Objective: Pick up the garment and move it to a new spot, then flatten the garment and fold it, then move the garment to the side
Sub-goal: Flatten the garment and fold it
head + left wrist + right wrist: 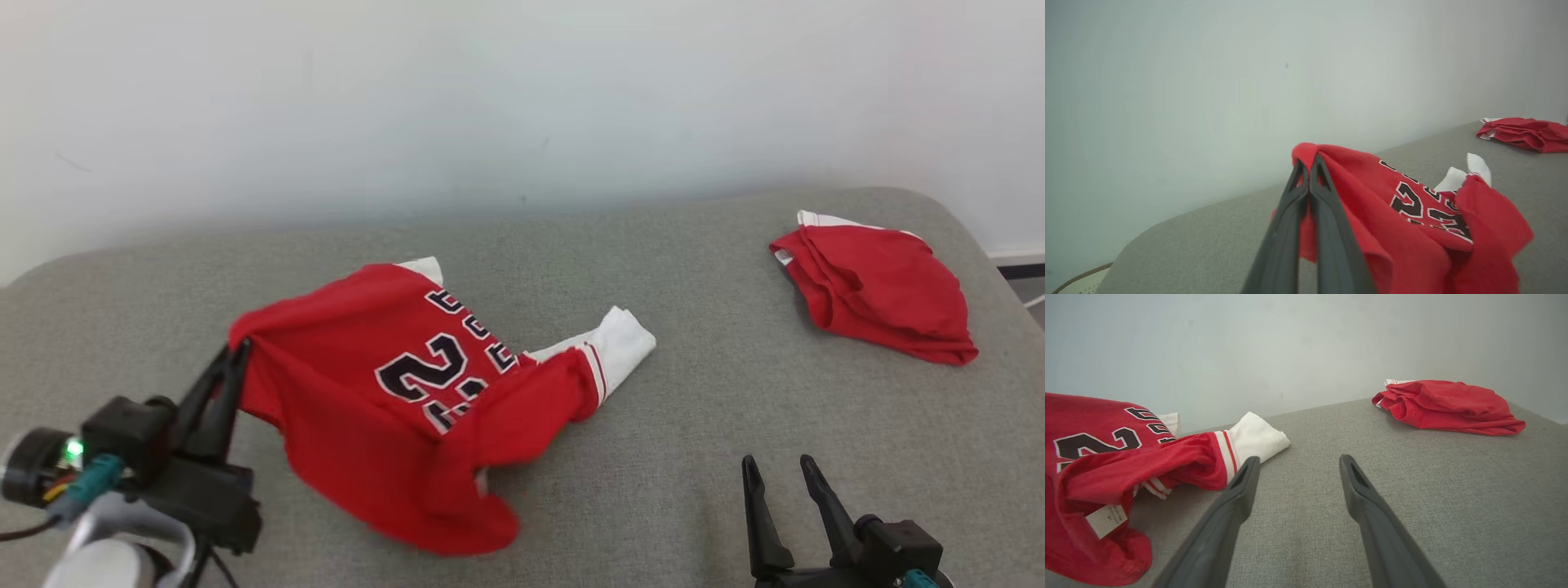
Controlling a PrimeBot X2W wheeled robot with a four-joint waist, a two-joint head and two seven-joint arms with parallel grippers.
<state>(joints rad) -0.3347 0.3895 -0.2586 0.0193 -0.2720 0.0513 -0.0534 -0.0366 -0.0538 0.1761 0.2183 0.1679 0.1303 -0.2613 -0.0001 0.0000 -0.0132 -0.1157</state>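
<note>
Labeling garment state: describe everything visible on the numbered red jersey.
The red jersey is soft-looking cloth with black, white-edged numerals, a white sleeve end with red stripes and a white tag near one edge. It lies crumpled on the grey cushion, one corner raised where the shut left gripper pinches it.

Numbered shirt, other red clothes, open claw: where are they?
numbered shirt (326,351), head view, red cloth left of the number.
other red garment (882,286), head view, middle of its red cloth.
right gripper (776,462), head view, midway between its open fingertips.
</note>
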